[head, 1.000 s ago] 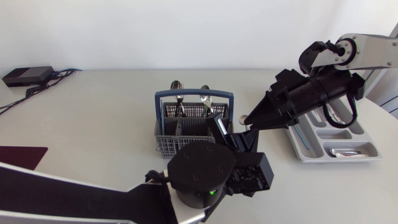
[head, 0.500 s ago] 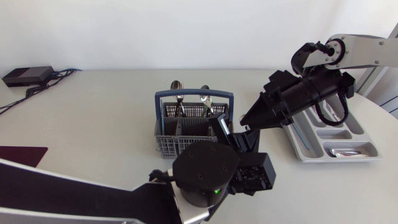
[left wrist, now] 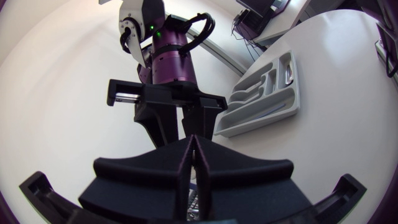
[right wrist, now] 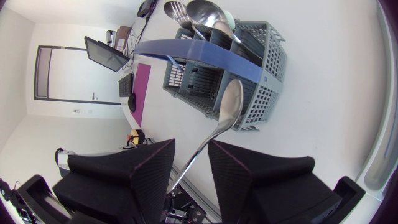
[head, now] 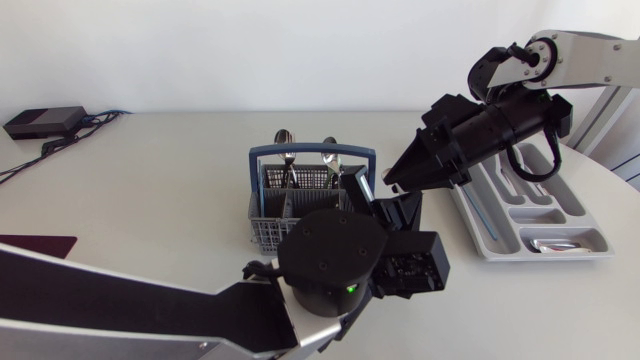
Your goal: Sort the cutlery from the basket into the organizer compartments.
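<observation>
A silver spoon (right wrist: 229, 106) hangs in the air over the table, just short of the grey basket (right wrist: 261, 68) with its blue handle. Its handle runs slantwise between the fingers of my right gripper (right wrist: 191, 146), which is shut on it. In the head view the right gripper (head: 388, 181) points down and left between the basket (head: 262, 215) and the grey organizer (head: 495, 235); a little of the spoon shows there. My left gripper (head: 378, 205) sits just below it, shut on the end of the spoon's handle. More spoons (head: 285, 140) stand in the basket.
One piece of cutlery (head: 555, 244) lies in the organizer's near compartment. A black box with cables (head: 40, 122) sits at the far left, and a dark red mat (head: 30, 250) at the left edge. My left arm's bulky wrist (head: 330, 265) covers the table in front of the basket.
My right gripper has risen and drawn back left, its fingers closing in. The spoon bowl seen beside its tip before is now partly hidden in the head view. The left wrist shifted slightly right.
</observation>
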You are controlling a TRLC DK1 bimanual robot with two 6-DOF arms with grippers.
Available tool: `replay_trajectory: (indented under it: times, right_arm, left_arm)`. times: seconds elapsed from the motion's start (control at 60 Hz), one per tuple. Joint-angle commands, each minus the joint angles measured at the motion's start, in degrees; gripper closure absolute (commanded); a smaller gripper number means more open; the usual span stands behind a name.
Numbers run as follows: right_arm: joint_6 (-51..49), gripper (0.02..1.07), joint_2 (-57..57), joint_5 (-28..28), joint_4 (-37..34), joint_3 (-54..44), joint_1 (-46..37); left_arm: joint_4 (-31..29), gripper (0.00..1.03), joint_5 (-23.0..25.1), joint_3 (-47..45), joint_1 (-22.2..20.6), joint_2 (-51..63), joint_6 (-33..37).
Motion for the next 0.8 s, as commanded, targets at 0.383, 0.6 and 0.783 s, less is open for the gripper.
replay_trajectory:
  times: [0.383, 0.6, 0.783]
  right_arm:
    - [10.3, 0.66, 3.7, 1.9, -2.4, 4.9, 1.0]
    - [14.7, 0.66, 3.7, 3.5, -2.4, 5.0, 1.2]
    - [15.0, 0.71, 3.5, 3.4, -2.6, 4.9, 0.8]
  left_arm:
    - [1.3, 1.00, 1.7, 3.2, 2.4, 1.5, 2.6]
    - [1.3, 1.00, 1.9, 3.3, 2.7, 1.3, 2.6]
    - [1.4, 1.00, 1.9, 3.6, 2.6, 1.6, 2.8]
